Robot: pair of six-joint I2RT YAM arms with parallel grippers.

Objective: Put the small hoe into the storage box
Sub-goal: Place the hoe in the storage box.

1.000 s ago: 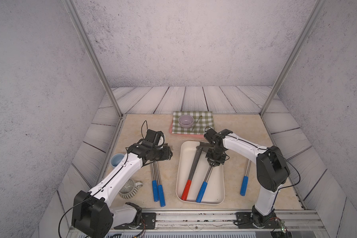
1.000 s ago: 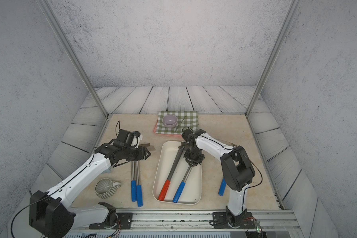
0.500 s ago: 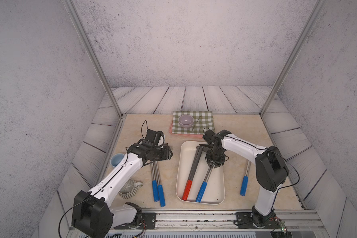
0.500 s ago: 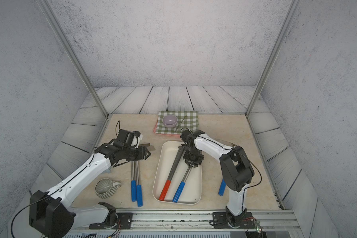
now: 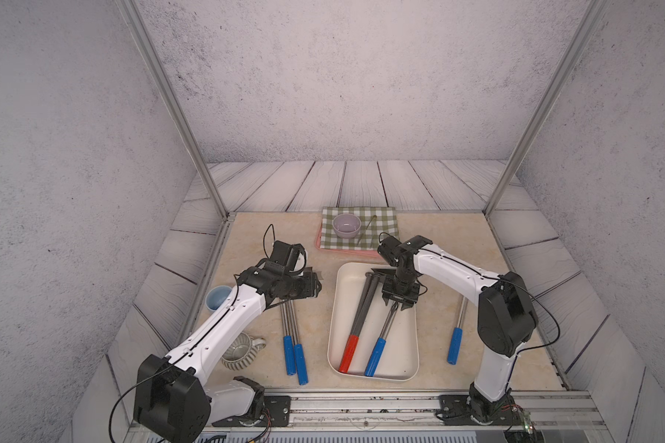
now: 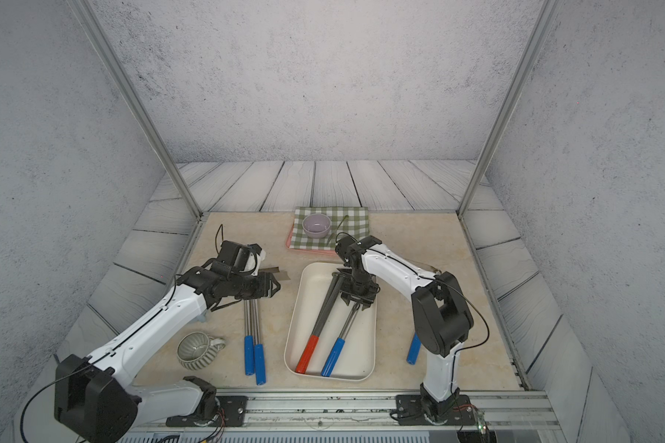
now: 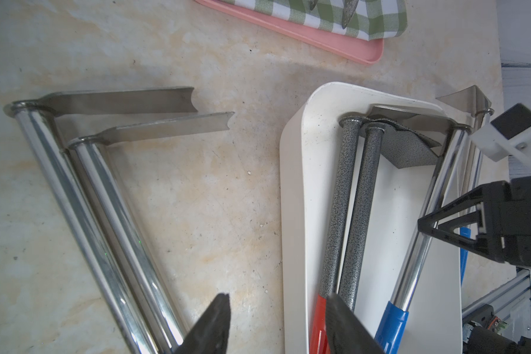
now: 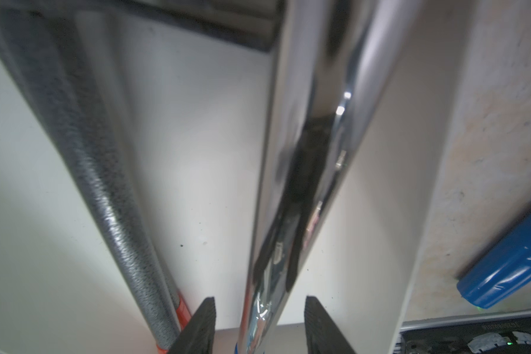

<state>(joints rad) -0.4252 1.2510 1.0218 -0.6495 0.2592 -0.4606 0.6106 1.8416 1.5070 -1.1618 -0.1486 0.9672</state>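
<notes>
Small hoe (image 5: 385,330) lies flat in storage box (image 5: 400,345), blue grip toward 7 o'clock, red-gripped hoe (image 5: 348,353) at its 9 o'clock. Right claw (image 5: 398,307) open, straddling the chrome shaft, fingers (image 8: 201,318) clear of it. Left claw (image 7: 278,298) open, gripping nothing, above tabletop (image 5: 477,237) at the box's 9 o'clock.

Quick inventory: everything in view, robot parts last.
storage box: one, cream-white, mid-table.
red-grip hoes: two, dark shafts, in box.
small hoe: one, blue grip, in box.
loose hoes: two, blue grips, left of box.
lone hoe: one, blue grip, right of box.
pink tray: one, far side.
checked cloth: one, green, on tray.
bowl: one, lilac, on cloth.
cup: one, blue, left edge.
mug: one, grey, near left arm.
left gripper: open, empty.
right gripper: open, straddling small hoe.
</notes>
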